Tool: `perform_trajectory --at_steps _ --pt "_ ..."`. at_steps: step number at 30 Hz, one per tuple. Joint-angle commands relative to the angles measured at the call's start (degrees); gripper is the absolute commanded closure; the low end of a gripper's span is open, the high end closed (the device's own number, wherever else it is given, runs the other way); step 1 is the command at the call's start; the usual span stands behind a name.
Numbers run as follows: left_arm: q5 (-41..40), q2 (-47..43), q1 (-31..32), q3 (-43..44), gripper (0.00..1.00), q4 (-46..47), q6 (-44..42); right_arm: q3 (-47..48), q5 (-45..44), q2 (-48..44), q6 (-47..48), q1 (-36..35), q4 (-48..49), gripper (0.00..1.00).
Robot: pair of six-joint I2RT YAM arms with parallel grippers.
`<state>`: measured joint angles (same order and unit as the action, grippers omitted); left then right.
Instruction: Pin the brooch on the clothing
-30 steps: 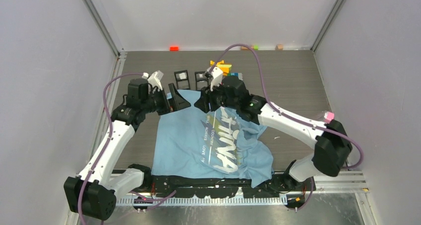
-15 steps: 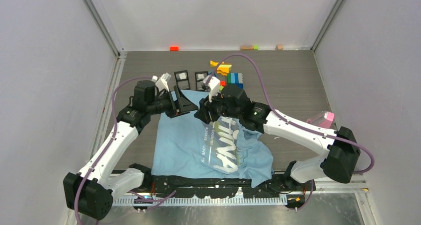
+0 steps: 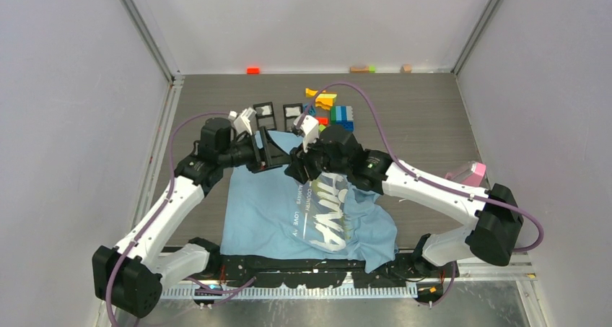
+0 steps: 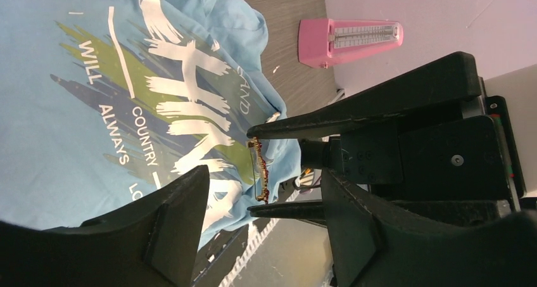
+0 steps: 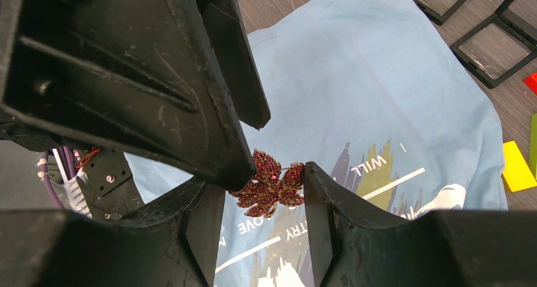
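Note:
The light blue T-shirt [image 3: 281, 211] lies flat on the table with its white lettering up; it also shows in the left wrist view [image 4: 76, 71] and the right wrist view [image 5: 380, 84]. My right gripper [image 3: 298, 167] is shut on the brooch [image 5: 269, 189], a dark red leaf-shaped ornament held high above the shirt. In the left wrist view the brooch [image 4: 259, 170] shows edge-on between the right fingertips. My left gripper [image 4: 263, 195] is open, its fingers on either side of the brooch; one finger [image 5: 221, 154] overlaps the brooch's edge. The brooch is hidden in the top view.
Two black square frames [image 3: 265, 112] lie beyond the shirt's far edge. Coloured toy blocks [image 3: 335, 114] sit behind the right gripper. A pink box [image 3: 470, 172] stands at the right. A red block [image 3: 252, 70] lies at the back wall.
My left gripper has moved right to meet the right gripper over the shirt's far end. The right gripper has come slightly nearer, still holding the brooch.

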<state>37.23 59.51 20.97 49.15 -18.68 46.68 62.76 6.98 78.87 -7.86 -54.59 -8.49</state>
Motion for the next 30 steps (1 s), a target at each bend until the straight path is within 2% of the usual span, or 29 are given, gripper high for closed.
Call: perform_trajectory --at_steps 1,3,7,9,13,15,17,18,20,23,30 --pt "1.59 0.82 1.35 0.69 0.33 3.49 -0.93 1.48 -0.29 0.34 1.0 -0.38 0.97 0.77" --pt "2.13 1.83 2.02 0.84 0.39 3.11 -1.41 1.56 -0.12 0.19 1.0 -0.43 0.86 0.77" --pt "3.1 4.29 3.28 1.61 0.61 0.75 -3.3 1.64 -0.19 -0.19 1.26 -0.43 0.65 0.77" --pt "3.03 4.94 3.85 2.03 0.66 -0.04 -3.96 1.8 -0.12 -0.24 1.41 -0.43 0.28 0.77" --pt "2.26 5.18 4.42 2.2 0.89 -0.3 -4.05 2.2 -0.71 -0.17 1.91 -0.48 -0.63 0.77" --pt "1.43 4.86 4.43 1.98 0.98 -0.31 -4.0 2.45 -1.57 -0.23 1.88 -0.51 -1.36 0.73" --pt "0.19 4.36 4.43 1.54 1.0 -0.46 -3.82 2.49 -2.56 -0.6 1.88 -0.63 -2.06 0.61" --pt "-0.71 4.22 4.43 1.3 1.0 -0.74 -3.71 2.47 -3.44 -0.8 1.93 -0.71 -2.28 0.5" --pt "-2.22 4.19 4.43 0.92 1.0 -1.56 -3.61 2.5 -5.07 -1.53 2.38 -1.07 -3.12 0.41" --pt "-3.99 4.57 4.43 0.74 1.0 -2.66 -3.49 3.04 -8.9 -1.81 4.01 -2.47 -5.22 0.37" --pt "-5.76 4.83 4.43 0.19 1.0 -2.53 -2.85 3.73 -16.32 -2.05 6.19 -6.98 -7.06 0.36"
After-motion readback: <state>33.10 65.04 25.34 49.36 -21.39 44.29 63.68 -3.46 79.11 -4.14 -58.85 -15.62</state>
